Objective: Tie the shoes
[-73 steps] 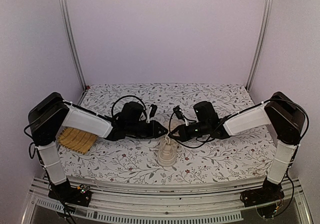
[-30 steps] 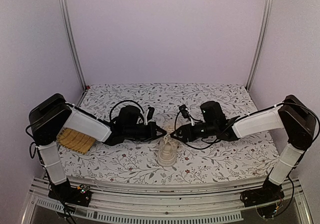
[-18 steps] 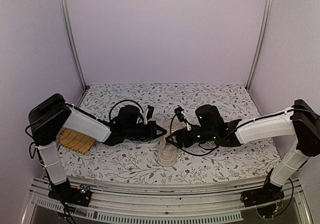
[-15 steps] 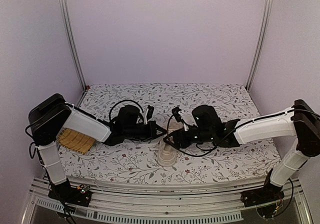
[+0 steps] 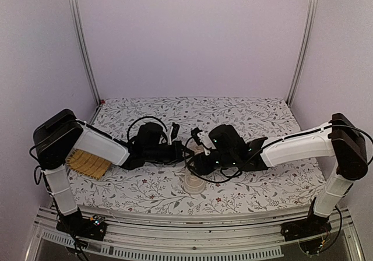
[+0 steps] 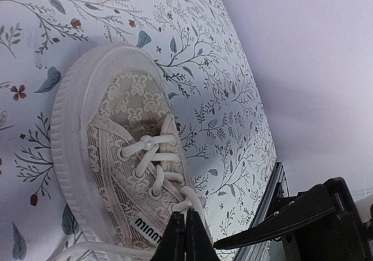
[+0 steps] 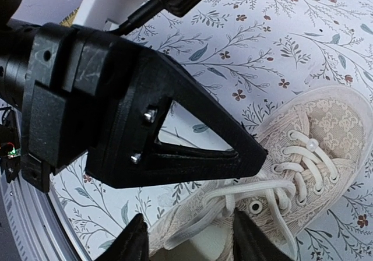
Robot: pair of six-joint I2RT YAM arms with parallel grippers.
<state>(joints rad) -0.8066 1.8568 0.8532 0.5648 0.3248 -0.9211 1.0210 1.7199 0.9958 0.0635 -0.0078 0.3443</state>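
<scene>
The left tool, closed, pinches the sneaker's lace.

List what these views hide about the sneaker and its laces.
Top view: sneaker mostly under the right gripper; only its near end and part of its far end show.
Left wrist: heel cut off at the bottom edge; whether the shut left gripper pinches a lace is unclear.
Right wrist: the left gripper's finger covers the lace ends.

1. Soft, even light fills the top view; only faint shadows fall on the tabletop.
2. The left wrist view is bright and sharp on the sneaker.
3. In the right wrist view the left gripper looms dark, with little detail.
</scene>
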